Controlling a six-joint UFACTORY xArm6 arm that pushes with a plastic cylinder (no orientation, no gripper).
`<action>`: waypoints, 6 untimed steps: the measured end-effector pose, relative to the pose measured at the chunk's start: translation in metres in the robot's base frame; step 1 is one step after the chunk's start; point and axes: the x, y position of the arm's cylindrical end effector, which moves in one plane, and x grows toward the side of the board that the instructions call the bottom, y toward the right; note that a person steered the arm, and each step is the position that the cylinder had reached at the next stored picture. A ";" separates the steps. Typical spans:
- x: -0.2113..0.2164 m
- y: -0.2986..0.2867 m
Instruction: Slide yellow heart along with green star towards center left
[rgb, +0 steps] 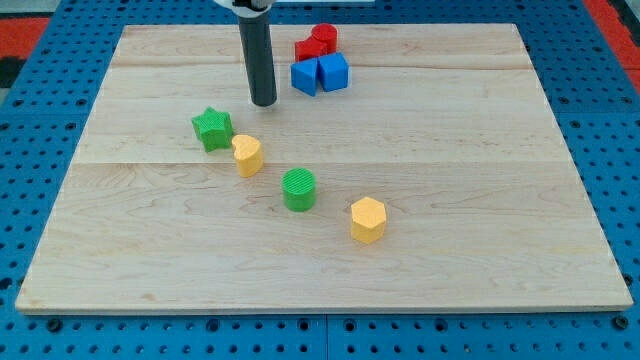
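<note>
Pale wood planks make up the bench (500, 200), set on a blue pegboard (40, 80) that shows on all sides. No end effector on this arm — only a straight dark rod (256, 55) coming down from the view's top, holding nothing. My tip (263, 102) sits on the wood in the upper-left part of the bench, above and to the right of the green star, with a clear gap between them.

Green star (212, 129): left of centre, roughly mid-height. Yellow heart (247, 155) lies just below and to the right of it; the two are close, and I cannot tell whether they touch. Open wood runs from the star out to the bench's left edge — no block in that stretch.

Green cylinder (299, 189) is further down and right of the heart, apart from it. Yellow hexagonal block (367, 219) continues the same diagonal line toward the view's lower right, well short of the bottom edge.

Near the top edge, right of the rod: two blue blocks (320, 74) side by side, shapes not clear, and red blocks (317, 42) right behind them, packed tight as one cluster.

Right third of the bench carries no blocks.
</note>
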 end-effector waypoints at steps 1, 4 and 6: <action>0.038 0.014; 0.106 -0.030; 0.090 -0.047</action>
